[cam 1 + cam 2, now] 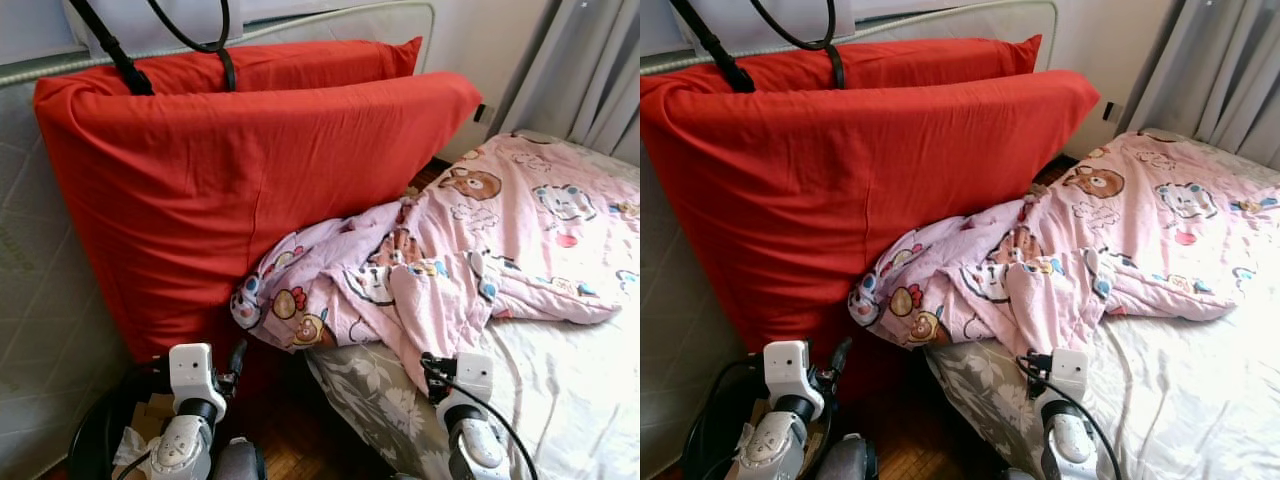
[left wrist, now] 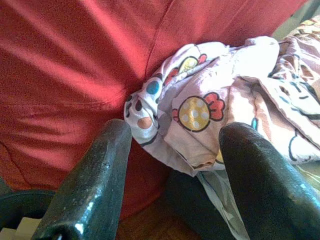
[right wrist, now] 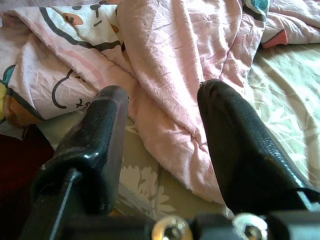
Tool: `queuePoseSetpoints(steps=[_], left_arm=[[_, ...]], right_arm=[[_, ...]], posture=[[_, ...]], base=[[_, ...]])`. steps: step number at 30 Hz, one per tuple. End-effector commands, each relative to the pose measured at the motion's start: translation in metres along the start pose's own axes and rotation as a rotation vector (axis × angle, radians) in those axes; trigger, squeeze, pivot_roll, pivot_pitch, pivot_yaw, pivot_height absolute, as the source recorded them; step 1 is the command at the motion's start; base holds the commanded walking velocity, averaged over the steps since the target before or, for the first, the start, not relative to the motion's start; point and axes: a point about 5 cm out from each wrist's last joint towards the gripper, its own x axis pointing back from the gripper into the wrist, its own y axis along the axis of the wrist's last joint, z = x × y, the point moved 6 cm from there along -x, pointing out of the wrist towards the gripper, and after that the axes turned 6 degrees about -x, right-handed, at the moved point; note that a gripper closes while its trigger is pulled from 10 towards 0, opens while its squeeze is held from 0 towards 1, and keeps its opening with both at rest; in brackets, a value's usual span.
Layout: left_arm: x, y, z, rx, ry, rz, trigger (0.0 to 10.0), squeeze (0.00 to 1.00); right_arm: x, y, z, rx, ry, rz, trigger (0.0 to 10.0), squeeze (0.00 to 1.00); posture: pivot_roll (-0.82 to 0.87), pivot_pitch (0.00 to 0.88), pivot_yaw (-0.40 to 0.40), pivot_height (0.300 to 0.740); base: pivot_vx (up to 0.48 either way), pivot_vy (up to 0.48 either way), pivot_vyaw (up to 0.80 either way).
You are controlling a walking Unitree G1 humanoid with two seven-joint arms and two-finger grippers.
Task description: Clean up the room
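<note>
Our right tool [image 3: 160, 145] hangs with fingers apart just short of the quilt [image 1: 470, 250], whose pink fold droops over the bed [image 1: 560, 400] edge straight ahead of it. The quilt's bunched end trails left toward the red cushion [image 1: 220, 190], where our left tool [image 2: 175, 165], also spread and empty, faces it. We judge the right arm nearer the hanging fold; both forearms are low and forward.

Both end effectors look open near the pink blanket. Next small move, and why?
Probably ease the right end effector forward and close on the pink blanket. Its open fingers already frame the fold draped over the bed edge, nothing held. The left end effector, also open, faces the bunched end against the red cushion.
</note>
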Motion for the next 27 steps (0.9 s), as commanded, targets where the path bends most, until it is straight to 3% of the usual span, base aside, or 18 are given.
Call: queuePoseSetpoints(steps=[1, 12, 27], left_arm=[[-0.0014, 0.0042, -0.0015, -0.001, -0.009, -0.008, 10.0, 0.00], [-0.0018, 0.0063, -0.0032, -0.011, -0.022, -0.016, 10.0, 0.00], [-0.0001, 0.0045, -0.0064, -0.014, -0.032, -0.006, 10.0, 0.00]], right_arm=[[0.0018, -0.0027, -0.0040, 0.003, -0.012, 0.006, 10.0, 0.00], [0.0001, -0.0019, -0.0017, -0.002, -0.008, 0.010, 10.0, 0.00], [-0.0010, -0.0039, 0.0019, -0.003, -0.002, 0.026, 10.0, 0.00]], posture=[[0.00, 0.023, -0.034, 0.626], [0.00, 0.018, -0.034, 0.626], [0.01, 0.019, -0.033, 0.626]], base=[[0.000, 0.000, 0.00], [0.000, 0.000, 0.00], [0.337, 0.000, 0.00]])
